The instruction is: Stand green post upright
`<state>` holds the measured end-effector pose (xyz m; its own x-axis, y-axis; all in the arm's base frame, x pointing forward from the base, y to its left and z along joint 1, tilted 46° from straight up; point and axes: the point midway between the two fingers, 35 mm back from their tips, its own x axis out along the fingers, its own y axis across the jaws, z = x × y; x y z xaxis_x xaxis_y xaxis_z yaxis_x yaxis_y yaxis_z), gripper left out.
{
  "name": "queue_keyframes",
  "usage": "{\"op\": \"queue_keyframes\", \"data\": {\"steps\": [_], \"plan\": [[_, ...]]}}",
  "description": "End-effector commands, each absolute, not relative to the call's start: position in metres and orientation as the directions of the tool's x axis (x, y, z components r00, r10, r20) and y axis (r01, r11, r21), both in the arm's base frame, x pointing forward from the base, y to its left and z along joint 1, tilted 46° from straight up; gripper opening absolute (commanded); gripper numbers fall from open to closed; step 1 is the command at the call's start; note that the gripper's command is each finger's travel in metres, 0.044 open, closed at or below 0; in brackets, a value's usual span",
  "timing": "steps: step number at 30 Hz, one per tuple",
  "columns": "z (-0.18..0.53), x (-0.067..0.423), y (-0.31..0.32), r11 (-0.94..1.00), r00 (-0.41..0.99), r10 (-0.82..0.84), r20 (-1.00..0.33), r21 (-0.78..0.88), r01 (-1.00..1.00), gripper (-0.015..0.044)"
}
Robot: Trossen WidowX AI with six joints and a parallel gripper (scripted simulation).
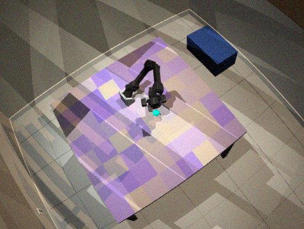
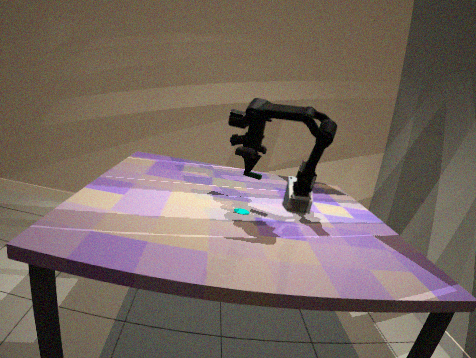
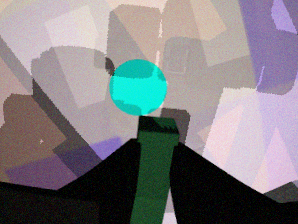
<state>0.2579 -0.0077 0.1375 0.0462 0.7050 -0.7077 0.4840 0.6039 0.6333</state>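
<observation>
My gripper (image 3: 154,149) (image 1: 154,105) (image 2: 251,167) is shut on the green post (image 3: 154,183) (image 2: 253,174), which sticks out from between the dark fingers and lies roughly level. The gripper hangs in the air above the patchwork table (image 1: 191,141) (image 2: 150,250). The cyan circle (image 3: 137,86) (image 1: 156,112) (image 2: 241,211) is a flat disc on the table top. In the wrist view it lies just beyond the post's far end. In the top view the gripper head sits right beside the circle. The post is hidden by the gripper in the top view.
The arm's base (image 1: 127,97) (image 2: 298,200) stands on the table behind the circle. A blue box (image 1: 212,48) sits on the floor beyond the table's far corner. A low pale border line (image 1: 96,61) runs around the floor area.
</observation>
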Motion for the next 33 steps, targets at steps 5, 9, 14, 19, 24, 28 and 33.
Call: {"op": "queue_keyframes", "data": {"steps": [5,9,14,19,24,28,33], "plan": [[0.143,0.252,0.001,0.617,0.043,0.705,-0.708,0.641,0.457,0.0023],[0.141,0.25,0.003,0.637,0.034,0.686,-0.726,0.623,0.454,0.0023],[0.138,0.248,0.005,0.661,0.025,0.663,-0.748,0.601,0.45,0.0023],[0.135,0.245,0.007,0.684,0.018,0.638,-0.769,0.578,0.446,0.0023],[0.133,0.243,0.009,0.705,0.012,0.613,-0.79,0.554,0.442,0.0023],[0.131,0.241,0.01,0.722,0.009,0.592,-0.806,0.536,0.438,0.0023],[0.128,0.239,0.011,0.741,0.006,0.566,-0.824,0.512,0.434,0.0023]]}}
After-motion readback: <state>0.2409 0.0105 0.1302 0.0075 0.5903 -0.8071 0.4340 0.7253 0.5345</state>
